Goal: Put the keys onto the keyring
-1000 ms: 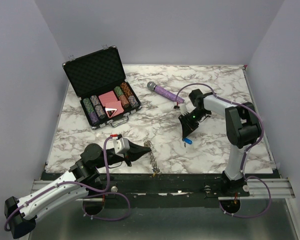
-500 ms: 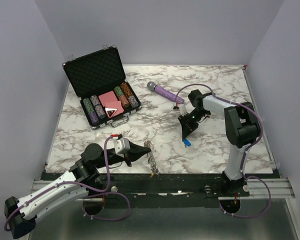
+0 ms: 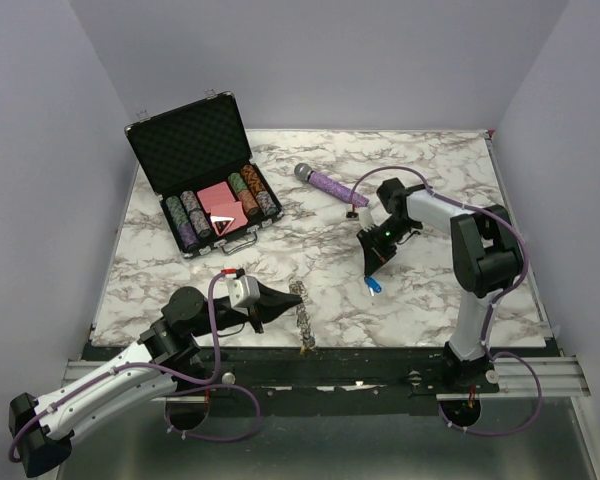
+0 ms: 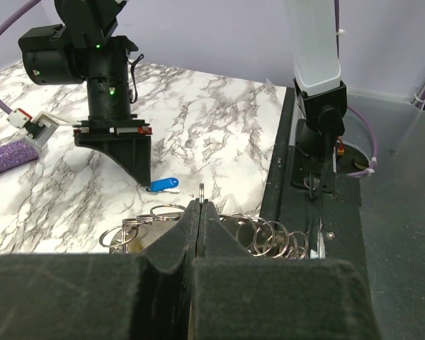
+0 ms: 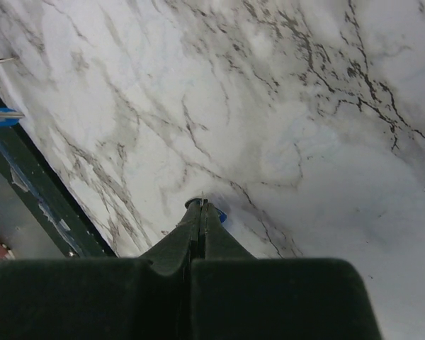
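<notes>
Top external view shows us the white marble-patterned table [image 3: 430, 170], where the silvery metal keyring of linked loops [image 3: 302, 315] hangs in the air near the front edge, with the left pincer [image 3: 286, 297] shut tight on one thin loop. Our right pincer [image 3: 369, 272] is fully closed with nothing clearly in it, and the small blue-capped key [image 3: 374, 285] lies just at its tip.

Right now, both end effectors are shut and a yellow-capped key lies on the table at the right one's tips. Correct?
Not quite: the key has a blue cap, not yellow. The left wrist view shows it on the table at the right end effector tips. That one and the left end effector are shut.
</notes>
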You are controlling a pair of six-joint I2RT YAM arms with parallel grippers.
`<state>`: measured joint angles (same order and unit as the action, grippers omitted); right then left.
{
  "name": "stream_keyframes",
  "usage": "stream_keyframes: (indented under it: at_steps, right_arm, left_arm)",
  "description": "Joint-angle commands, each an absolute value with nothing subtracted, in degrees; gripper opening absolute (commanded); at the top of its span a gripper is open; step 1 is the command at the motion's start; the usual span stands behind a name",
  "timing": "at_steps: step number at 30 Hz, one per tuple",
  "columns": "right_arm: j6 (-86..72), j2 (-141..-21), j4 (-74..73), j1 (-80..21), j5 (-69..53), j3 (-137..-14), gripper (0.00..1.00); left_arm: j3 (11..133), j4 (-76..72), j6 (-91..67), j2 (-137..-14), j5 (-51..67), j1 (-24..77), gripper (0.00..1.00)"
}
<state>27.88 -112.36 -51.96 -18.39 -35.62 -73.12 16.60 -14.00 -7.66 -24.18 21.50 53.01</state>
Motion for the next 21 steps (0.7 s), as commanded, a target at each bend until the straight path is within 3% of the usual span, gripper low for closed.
stream_keyframes:
  at_steps: [1, 9, 16, 21]
  right_arm:
    - [33.39, -105.93, -54.05, -18.72, -41.65, -74.79, 0.00]
    - [50.60, -92.56, -65.72, -18.63, -49.21, -85.59, 0.00]
    - [69.67, -88.16, -80.40, -18.72, -58.95, -97.54, 0.00]
    - [81.18, -81.84, -81.04, -18.72, -67.57, -95.11, 0.00]
  left_arm:
    - [19.25, -16.52, -6.24, -22.68, 21.09, 53.35, 0.00]
    - [21.88, -18.55, -0.27, -18.29, 26.63, 53.35, 0.00]
    - [24.43, -23.10, 6.06, -18.10, 26.63, 53.35, 0.00]
    - [24.35, -29.61, 7.29, -19.77, 27.33, 53.35, 0.00]
